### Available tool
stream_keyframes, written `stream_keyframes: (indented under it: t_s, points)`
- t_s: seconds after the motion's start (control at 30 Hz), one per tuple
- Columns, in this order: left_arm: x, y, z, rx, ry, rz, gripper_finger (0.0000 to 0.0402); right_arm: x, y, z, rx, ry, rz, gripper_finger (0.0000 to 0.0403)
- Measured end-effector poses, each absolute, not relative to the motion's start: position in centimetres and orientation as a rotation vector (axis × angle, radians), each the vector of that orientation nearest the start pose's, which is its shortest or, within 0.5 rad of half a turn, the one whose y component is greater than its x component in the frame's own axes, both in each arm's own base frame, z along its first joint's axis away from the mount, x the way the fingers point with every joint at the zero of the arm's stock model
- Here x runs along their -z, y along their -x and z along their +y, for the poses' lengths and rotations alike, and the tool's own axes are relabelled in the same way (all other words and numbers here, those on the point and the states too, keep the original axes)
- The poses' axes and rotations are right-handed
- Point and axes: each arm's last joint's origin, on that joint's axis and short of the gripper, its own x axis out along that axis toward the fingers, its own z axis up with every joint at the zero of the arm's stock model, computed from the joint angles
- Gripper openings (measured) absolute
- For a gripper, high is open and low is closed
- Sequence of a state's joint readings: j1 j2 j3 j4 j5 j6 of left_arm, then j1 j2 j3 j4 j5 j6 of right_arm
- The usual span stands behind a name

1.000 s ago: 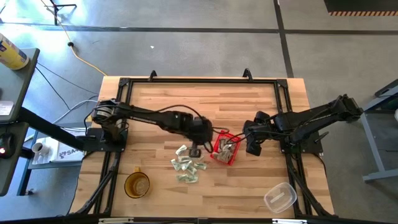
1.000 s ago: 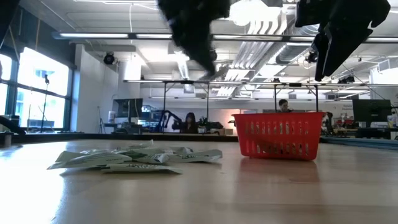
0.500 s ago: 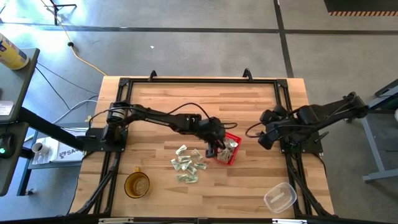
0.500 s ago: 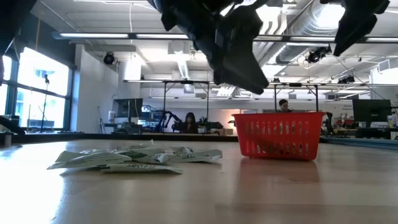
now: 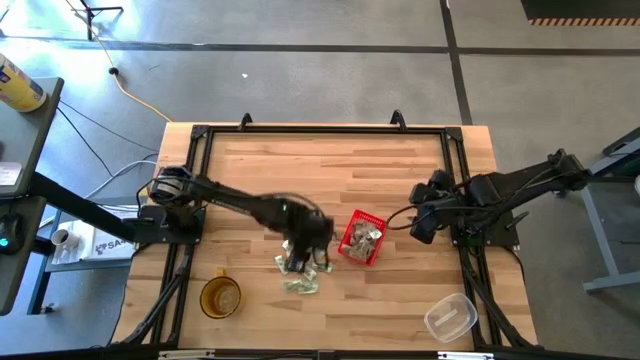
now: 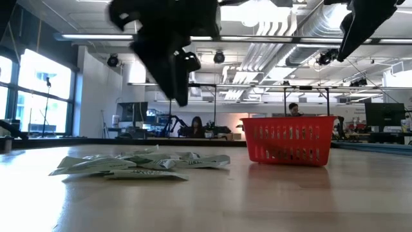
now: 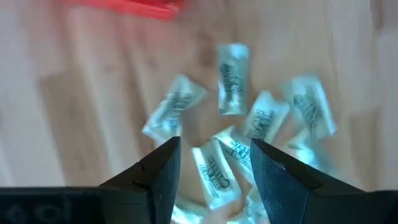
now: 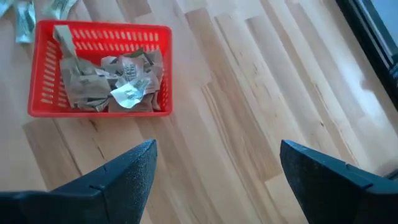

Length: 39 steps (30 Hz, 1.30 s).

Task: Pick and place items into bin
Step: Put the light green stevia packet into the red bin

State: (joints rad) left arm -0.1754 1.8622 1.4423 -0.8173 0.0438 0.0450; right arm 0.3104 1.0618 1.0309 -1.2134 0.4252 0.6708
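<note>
The task was partly done. The red basket (image 5: 361, 239) stood on the wooden table (image 5: 330, 165) and already held several crumpled packets (image 8: 118, 78); in the right wrist view I could count about four or five of them, but they overlapped, so the exact number was not clear. A pile of green-and-white packets (image 5: 303, 272) was lying loose on the table just beside the basket, on the side of the left arm. In the left wrist view about seven or eight of them could be seen, some partly hidden behind the fingers (image 7: 155, 177), so more than half of the work seemed to be left.

The left gripper (image 7: 214, 163) hovered above this loose pile. Its fingers were apart with a clear gap between them, and nothing was held in this gap. The right gripper (image 8: 214, 165) waited above bare table on the far side of the basket, near its own base. Its fingers stood wide apart and were empty too.

There was one basket, one amber cup (image 5: 220, 297) near the front edge and one clear container (image 5: 450, 317) at the front right corner; both looked unused
</note>
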Motion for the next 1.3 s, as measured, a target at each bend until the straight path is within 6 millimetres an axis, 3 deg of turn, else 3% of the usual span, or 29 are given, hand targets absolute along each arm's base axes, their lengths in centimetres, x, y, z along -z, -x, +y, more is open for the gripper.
stream_keyframes:
  t_s: [0.13, 0.3, 0.53, 0.67, 0.8, 0.87, 0.93, 1.0, 1.13, 1.3]
  points:
    - [-19.1, -37.4, -8.0, 0.228, -0.304, 1.196, 0.0231, -29.1, -17.2, 4.2, 0.462, -0.128, 1.104, 0.033]
    - [-17.2, -38.4, -8.2, 0.225, -0.308, 1.151, 0.0234, -28.7, -17.6, 4.4, 0.441, -0.143, 1.139, 0.033]
    - [-14.2, -39.3, -7.0, 0.252, -0.31, 1.221, 0.0224, -28.7, -17.7, 4.4, 0.453, -0.168, 1.128, 0.033]
    - [-14.0, -39.5, -6.0, 0.235, -0.291, 1.222, 0.0162, -28.7, -17.7, 4.4, 0.466, -0.184, 1.123, 0.033]
    - [-14.2, -39.9, -4.4, 0.206, -0.312, 1.205, 0.0053, -28.7, -17.7, 4.4, 0.472, -0.183, 1.119, 0.033]
    - [-14.8, -40.0, -3.6, 0.157, -0.321, 1.229, 0.0021, -28.7, -17.7, 4.4, 0.476, -0.18, 1.116, 0.033]
    - [-15.6, -40.0, -3.0, 0.116, -0.314, 1.283, 0.0028, -28.7, -17.7, 4.4, 0.476, -0.18, 1.117, 0.033]
    - [-17.8, -40.4, -2.8, 0.077, -0.322, 1.289, 0.0044, -28.7, -17.6, 4.4, 0.477, -0.179, 1.118, 0.033]
    - [-23.2, -42.0, -3.3, 0.089, -0.294, 1.095, 0.0038, -28.7, -17.6, 4.3, 0.496, -0.163, 1.109, 0.033]
    - [-25.8, -45.1, -3.7, 0.146, -0.235, 0.755, 0.0022, -28.8, -17.6, 4.2, 0.509, -0.157, 1.103, 0.033]
